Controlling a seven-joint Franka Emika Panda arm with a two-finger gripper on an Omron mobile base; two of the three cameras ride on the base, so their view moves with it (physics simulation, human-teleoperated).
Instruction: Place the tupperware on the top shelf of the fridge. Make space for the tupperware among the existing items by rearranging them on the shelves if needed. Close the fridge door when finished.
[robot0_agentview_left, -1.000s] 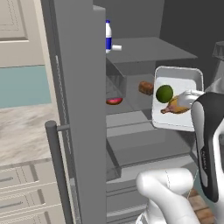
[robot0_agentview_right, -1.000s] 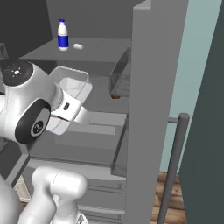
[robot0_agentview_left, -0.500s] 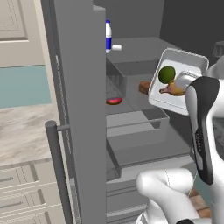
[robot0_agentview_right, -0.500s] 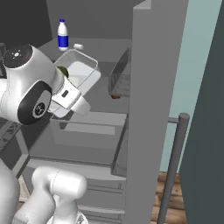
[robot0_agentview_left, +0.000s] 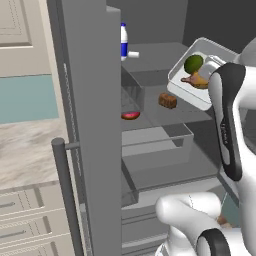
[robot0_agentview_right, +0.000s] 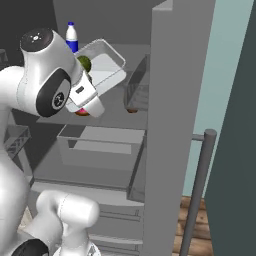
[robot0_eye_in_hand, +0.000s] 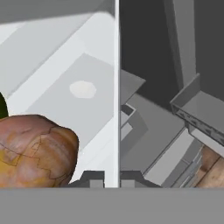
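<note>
Starting at the left of your left base view, the fridge (robot0_agentview_left: 90, 125) stands with its near door swung open, edge toward you, and its bar handle (robot0_agentview_left: 67, 200) low at the left. Past the door edge, well left of and above your claw, the white bottle with blue label (robot0_agentview_left: 124, 42) stands upright on the top shelf (robot0_agentview_left: 155, 52), with a small white block (robot0_agentview_left: 133, 54) just beside it. Below that, on a lower shelf, the red doughnut (robot0_agentview_left: 130, 115) lies left of the brown loaf chunk (robot0_agentview_left: 168, 100); both sit below and left of your claw. An open grey drawer (robot0_agentview_left: 155, 145) juts out lower still.

Further right, you hold the tupperware (robot0_agentview_left: 200, 75) in the air in front of the fridge cavity, tilted, near the level of the top shelf but not resting on it. In it lie the green fruit (robot0_agentview_left: 193, 64) and the brown drumstick (robot0_agentview_left: 197, 80).

In your hand view, your claw (robot0_eye_in_hand: 112, 178) is closed on the tray's thin wall, which runs straight up between the two fingertips (robot0_eye_in_hand: 92, 178). The drumstick lies just left of the claw inside the tray, and the fridge interior falls away to the right.

In your right base view, the tray (robot0_agentview_right: 102, 67) sits just beyond the white wrist, with the bottle (robot0_agentview_right: 72, 38) behind it to the left.
</note>
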